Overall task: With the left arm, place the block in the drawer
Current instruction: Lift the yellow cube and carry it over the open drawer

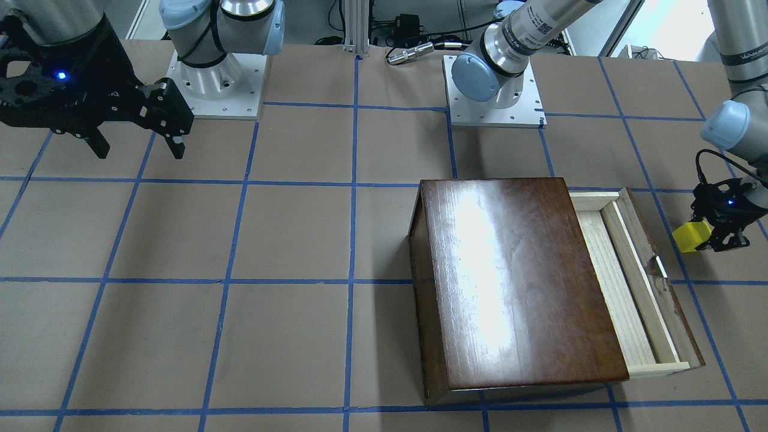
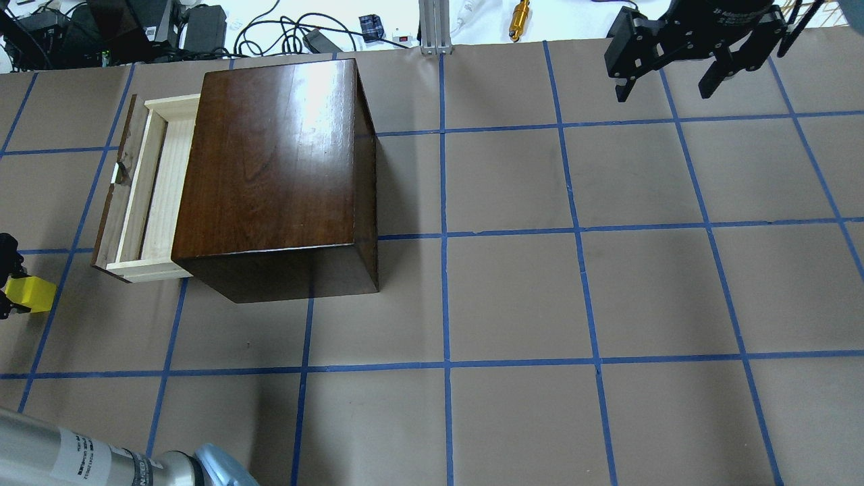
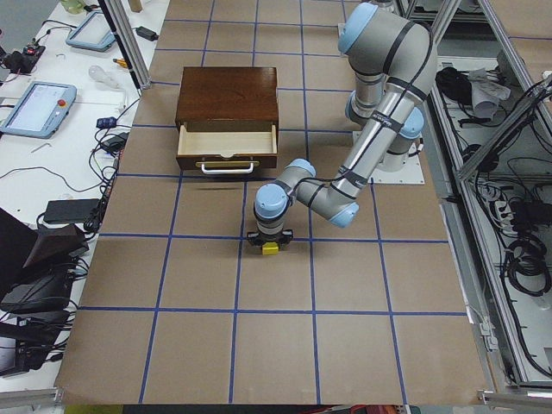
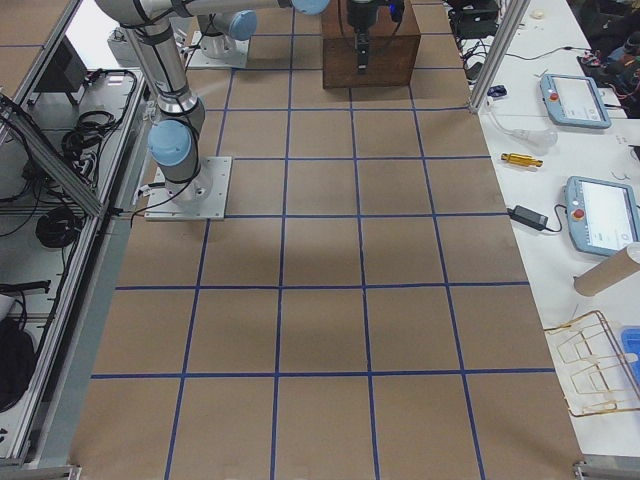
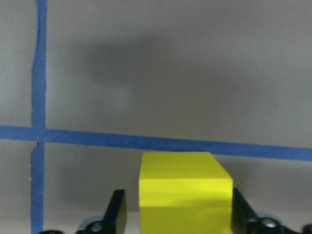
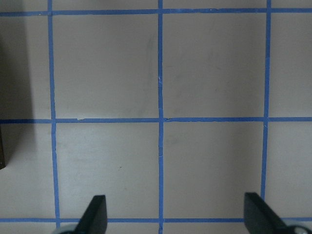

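The front-facing and overhead views look steeply down from opposite sides and share the cabinet (image 1: 516, 288). The two side views look along the table (image 3: 207, 345) from its ends. The left wrist view sits close over the block (image 5: 184, 192); the right wrist view looks down from higher.

Brown table (image 2: 513, 297) gridded with blue tape (image 2: 443, 270) carries the wooden cabinet (image 2: 277, 175).

Silver arms (image 1: 540, 24), pale-blue caps, blk hands (image 1: 139, 129) (blue LED)
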{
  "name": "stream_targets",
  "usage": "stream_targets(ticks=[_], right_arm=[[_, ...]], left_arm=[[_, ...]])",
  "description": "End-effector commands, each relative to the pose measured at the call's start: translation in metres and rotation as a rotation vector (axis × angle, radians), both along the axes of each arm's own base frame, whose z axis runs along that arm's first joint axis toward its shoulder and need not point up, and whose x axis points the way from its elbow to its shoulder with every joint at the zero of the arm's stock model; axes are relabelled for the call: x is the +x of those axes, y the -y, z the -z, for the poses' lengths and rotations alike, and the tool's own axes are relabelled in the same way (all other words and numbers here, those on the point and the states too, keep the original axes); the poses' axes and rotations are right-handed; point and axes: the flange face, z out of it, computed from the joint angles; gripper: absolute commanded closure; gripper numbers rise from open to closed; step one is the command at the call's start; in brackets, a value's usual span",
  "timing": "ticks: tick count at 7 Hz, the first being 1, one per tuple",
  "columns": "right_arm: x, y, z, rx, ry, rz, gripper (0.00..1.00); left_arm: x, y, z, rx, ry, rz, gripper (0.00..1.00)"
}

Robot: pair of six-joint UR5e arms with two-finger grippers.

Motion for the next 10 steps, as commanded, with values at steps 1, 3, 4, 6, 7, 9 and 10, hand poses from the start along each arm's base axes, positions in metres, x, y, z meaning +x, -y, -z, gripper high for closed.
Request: stream_targets(ticks=[1, 3, 4, 6, 7, 9, 10], right_arm=[[-0.001, 0.0, 0.0, 0.0, -0.001, 0.002, 0.0], [0.0, -0.001, -0.001, -0.001, -0.001, 0.0, 0.0], [0.0, 0.0, 0.0, 0.0, -0.001, 0.0, 0.0], [0.0, 0.0, 0.0, 0.0, -0.001, 0.0, 0.0], [0.0, 0.0, 0.0, 0.0, 0.001, 0.0, 0.0], [0.0, -0.001, -0.001, -0.001, 0.001, 0.0, 0.0], [0.0, 0.0, 0.0, 0.0, -0.001, 0.0, 0.0]], left_arm=[[-0.001, -0.001, 0.002, -0.005, 0.006, 0.001, 0.85], [-0.001, -0.002, 0.002, 0.003, 0.003, 0.01, 0.96], [0.0, -0.003, 0.003, 0.004, 0.002, 0.008, 0.99], [0.005, -0.012, -0.018, -0.012, -0.048, -0.016, 1.0], [0.007, -0.007, -0.04, -0.014, -0.046, -0.011, 1.0], [0.011, 0.004, -0.088, 0.003, -0.068, -0.007, 1.0], [-0.007, 0.02, -0.118, 0.003, -0.067, 0.016, 1.0]])
